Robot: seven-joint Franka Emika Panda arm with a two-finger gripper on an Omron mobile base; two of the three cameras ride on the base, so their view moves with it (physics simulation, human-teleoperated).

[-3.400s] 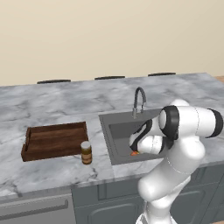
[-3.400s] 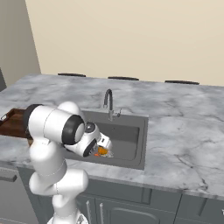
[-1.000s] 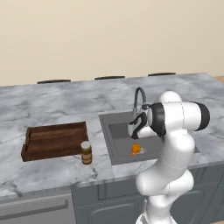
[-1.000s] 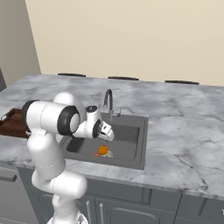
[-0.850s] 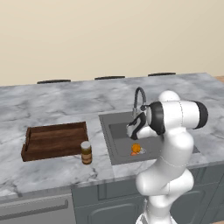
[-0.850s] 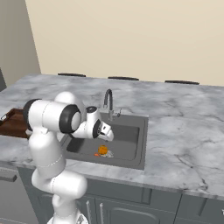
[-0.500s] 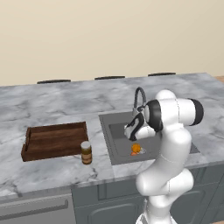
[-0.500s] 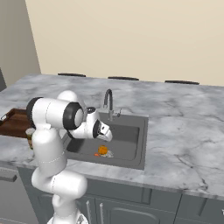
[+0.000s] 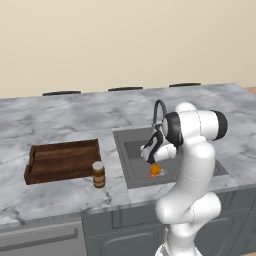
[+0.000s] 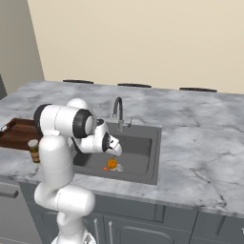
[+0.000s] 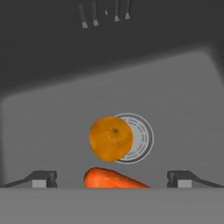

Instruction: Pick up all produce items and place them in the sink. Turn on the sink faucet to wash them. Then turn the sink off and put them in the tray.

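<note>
In the sink (image 9: 131, 165), the orange (image 11: 110, 138) lies partly over the drain (image 11: 139, 138) with the carrot (image 11: 111, 179) just beside it, and the end effector (image 11: 112, 177) hangs above them, fingers wide apart and holding nothing. Both pieces seem delivered, and the orange looks next: the arm must lower toward it in the basin. The tray (image 9: 62, 160) waits on the counter (image 9: 60, 120) beside a jar (image 9: 98, 174).
</note>
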